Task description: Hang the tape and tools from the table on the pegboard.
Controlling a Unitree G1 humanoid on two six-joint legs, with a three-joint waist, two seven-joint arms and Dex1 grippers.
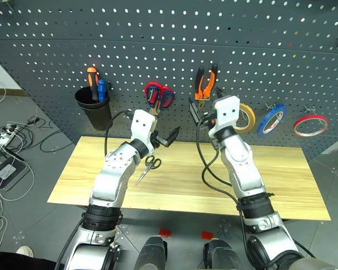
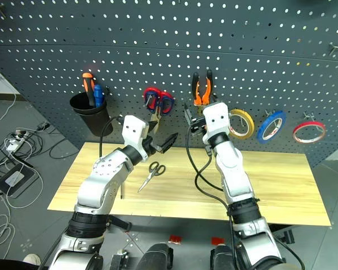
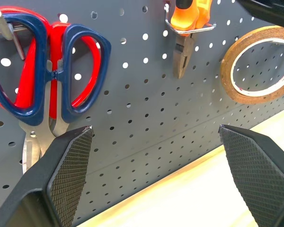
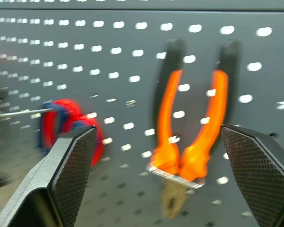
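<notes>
The pliers (image 1: 205,82) with orange-and-black handles hang nose down in a metal hook on the dark pegboard (image 1: 158,34). My right gripper (image 4: 158,128) stands open just in front of and below them, holding nothing. The blue tape (image 1: 271,119) hangs on a hook farther right. Small black-handled scissors (image 1: 151,166) lie on the wooden table (image 1: 281,185) under my left arm. My left gripper (image 3: 154,128) is open and empty above the table, facing the board between the red scissors (image 3: 47,71) and the pliers (image 3: 184,42).
A black cup (image 1: 94,109) on the board's left holds an orange and a blue screwdriver. A yellow tape roll (image 1: 246,117) and a red tape roll (image 1: 310,125) flank the blue one. Cables lie on the floor at the left.
</notes>
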